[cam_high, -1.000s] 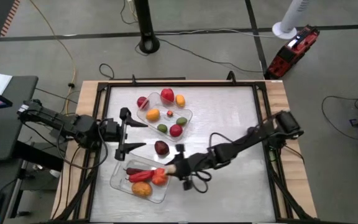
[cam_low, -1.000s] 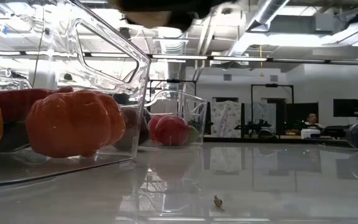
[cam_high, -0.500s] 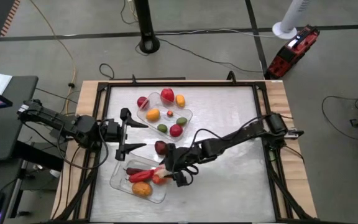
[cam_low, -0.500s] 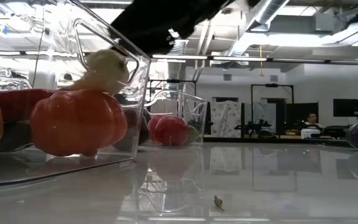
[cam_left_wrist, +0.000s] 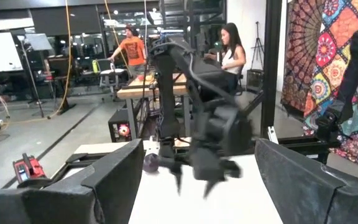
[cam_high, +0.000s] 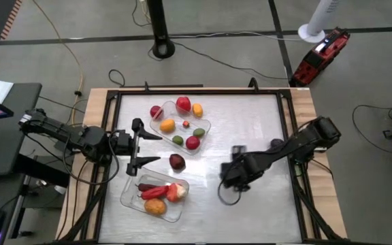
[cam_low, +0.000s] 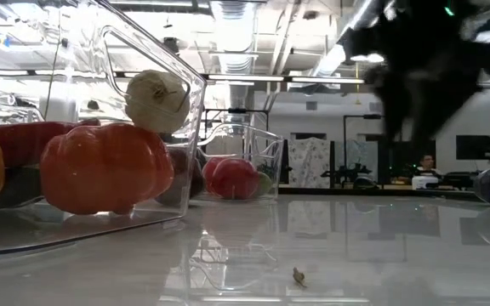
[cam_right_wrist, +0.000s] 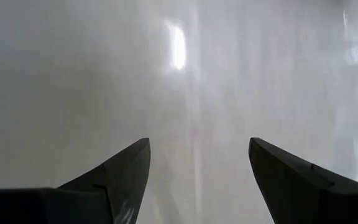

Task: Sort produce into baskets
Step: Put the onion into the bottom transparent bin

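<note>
Your left gripper (cam_high: 145,145) is waiting at the table's left edge with its fingers spread wide, holding nothing. Just right of it, the near basket (cam_high: 129,195) is holding a maroon piece, a red pepper, an orange fruit, an orange-red pumpkin (cam_low: 105,166) and the whitish garlic (cam_low: 156,100), which is sitting on top of the pumpkin. The far basket (cam_high: 206,124) is carrying red, orange, yellow and green pieces. One dark maroon fruit (cam_high: 176,161) is lying on the table (cam_high: 250,116) between the baskets. Your right gripper (cam_high: 228,175) is hanging over bare table, well apart from both baskets, fingers (cam_right_wrist: 114,177) spread and empty.
</note>
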{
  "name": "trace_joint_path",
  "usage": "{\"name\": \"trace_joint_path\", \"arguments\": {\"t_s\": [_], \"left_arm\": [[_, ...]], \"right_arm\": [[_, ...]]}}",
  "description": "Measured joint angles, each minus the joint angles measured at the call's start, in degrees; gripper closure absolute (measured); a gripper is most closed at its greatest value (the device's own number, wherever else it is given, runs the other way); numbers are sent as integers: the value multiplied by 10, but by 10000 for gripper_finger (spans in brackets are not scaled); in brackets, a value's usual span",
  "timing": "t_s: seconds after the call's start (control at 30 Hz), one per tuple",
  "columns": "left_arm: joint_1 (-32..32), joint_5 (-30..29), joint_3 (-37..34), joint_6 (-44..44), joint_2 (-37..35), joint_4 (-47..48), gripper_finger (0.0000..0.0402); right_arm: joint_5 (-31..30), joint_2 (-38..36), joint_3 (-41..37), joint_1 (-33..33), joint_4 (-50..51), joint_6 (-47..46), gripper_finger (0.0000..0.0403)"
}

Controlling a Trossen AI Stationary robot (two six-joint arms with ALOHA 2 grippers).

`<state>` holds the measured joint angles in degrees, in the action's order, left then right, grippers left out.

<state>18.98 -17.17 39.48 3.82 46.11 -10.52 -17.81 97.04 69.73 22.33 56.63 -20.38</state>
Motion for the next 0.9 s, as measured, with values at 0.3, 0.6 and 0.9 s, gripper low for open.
{"name": "trace_joint_path", "arguments": {"t_s": [0.3, 0.6, 0.9], "left_arm": [[0, -25, 0, 17, 0, 9, 107], [0, -30, 0, 13, 0, 15, 107], [0, -45, 0, 15, 0, 37, 107]], "right_arm": [[2, -102, -105, -23, 191, -96, 91], [69, -105, -136, -105, 279, -112, 10], [38, -58, -152, -184, 285, -91, 18]]}}
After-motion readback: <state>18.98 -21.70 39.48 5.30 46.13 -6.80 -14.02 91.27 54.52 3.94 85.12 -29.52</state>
